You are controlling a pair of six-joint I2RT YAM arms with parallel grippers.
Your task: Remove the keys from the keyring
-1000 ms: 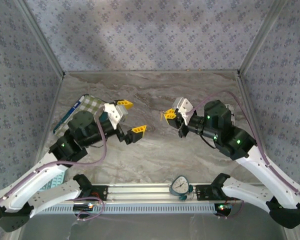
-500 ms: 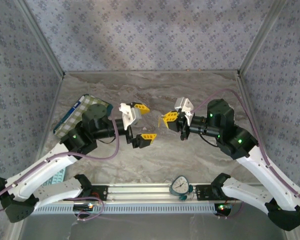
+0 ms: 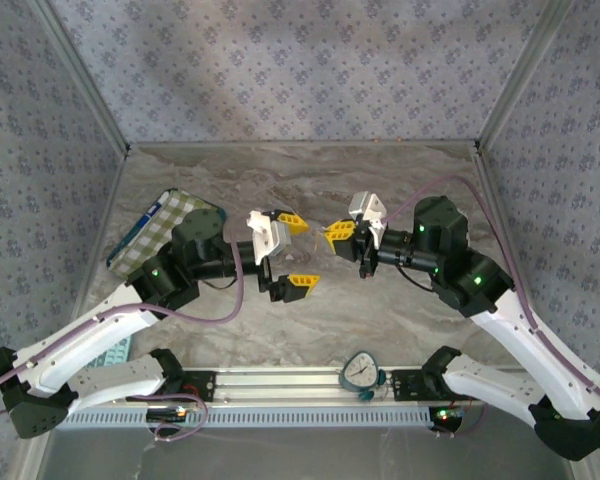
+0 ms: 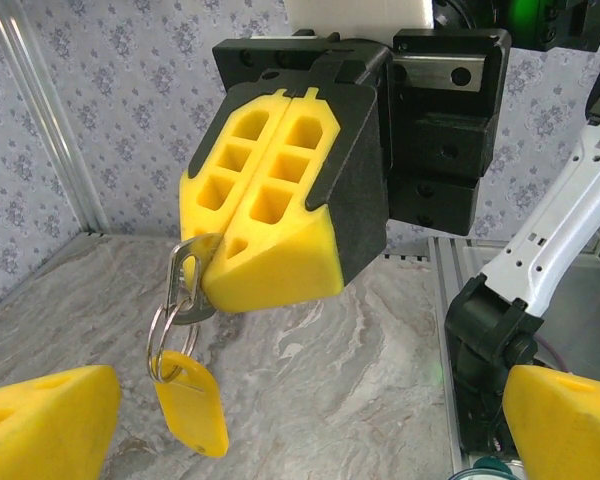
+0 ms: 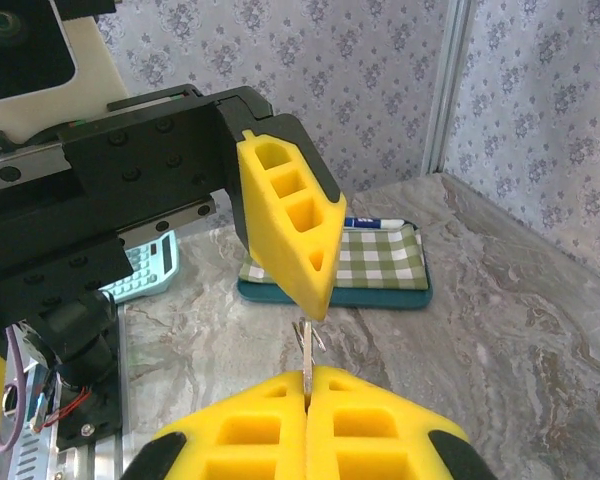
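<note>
At the far left of the table (image 3: 400, 170) lies a checked tray (image 3: 160, 222). Right of it, the left claw (image 3: 298, 254) hangs over the table's middle with its pads wide apart, gripping nothing, the gap facing right. The key (image 4: 187, 280) is in the air just right of that gap, between the two claws and off the table. It is pinched in the right claw (image 3: 338, 233), whose pads are pressed together on it. In the left wrist view the key juts out to the left of those closed pads' tips. There it sits above and between the left claw's own two pads (image 4: 40, 420), closer to the one on the left of the picture and touching neither. In the right wrist view a thin edge of the key rises from the seam of the pressed pads, and one left pad's tip sits just beside it; whether they touch cannot be told. The key is small, flat and silvery, with a slot in the end that shows. A silver split ring (image 4: 153, 340) passes through that slot and hangs below. From the ring dangles a yellow tag (image 4: 192, 405), rounded, tilted and smaller than a pad.
</note>
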